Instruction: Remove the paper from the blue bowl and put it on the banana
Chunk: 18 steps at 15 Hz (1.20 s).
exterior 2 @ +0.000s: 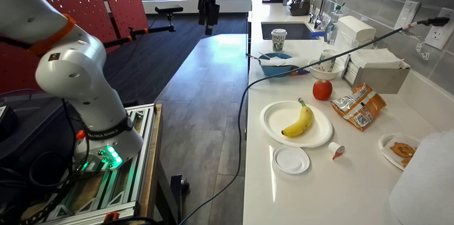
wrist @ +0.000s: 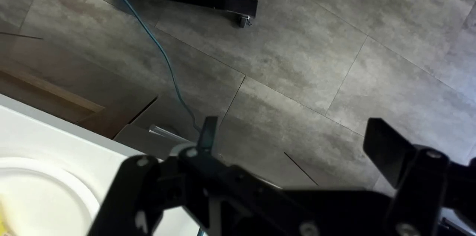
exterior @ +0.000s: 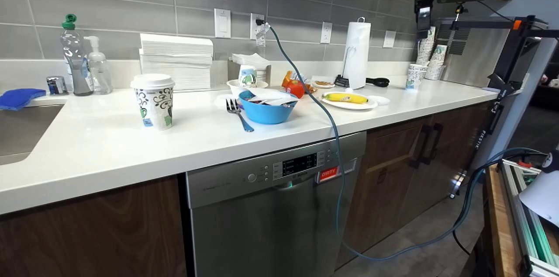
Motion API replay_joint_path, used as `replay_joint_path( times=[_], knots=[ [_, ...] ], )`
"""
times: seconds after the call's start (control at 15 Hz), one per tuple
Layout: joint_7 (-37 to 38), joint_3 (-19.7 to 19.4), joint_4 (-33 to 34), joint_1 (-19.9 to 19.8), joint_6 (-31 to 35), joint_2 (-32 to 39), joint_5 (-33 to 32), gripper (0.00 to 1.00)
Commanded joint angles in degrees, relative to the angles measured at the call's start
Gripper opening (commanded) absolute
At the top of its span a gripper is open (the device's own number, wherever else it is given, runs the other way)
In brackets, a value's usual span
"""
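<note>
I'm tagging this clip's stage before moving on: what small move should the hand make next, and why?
Probably swing the open hand high over the counter toward the blue bowl. It holds nothing, the wrist view shows floor between its fingers, and whitish paper shows in the bowl. Going high seems wise, as in both exterior views a cable passes between bowl and banana.
</note>
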Motion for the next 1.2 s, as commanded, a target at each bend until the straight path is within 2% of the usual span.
replay_joint_path(
  times=[0.0, 0.6, 1.13],
  knots=[
    [2.63, 0.92, 3.73, -1.37, 4.48, 6.03, 1.54, 1.00],
    [11.89, 0.85, 14.46, -2.13, 17.09, 21.72, 5.28, 1.00],
    [22.86, -0.16, 20.89, -2.03, 36.70, 35.28, 4.13, 1.00]
  ],
)
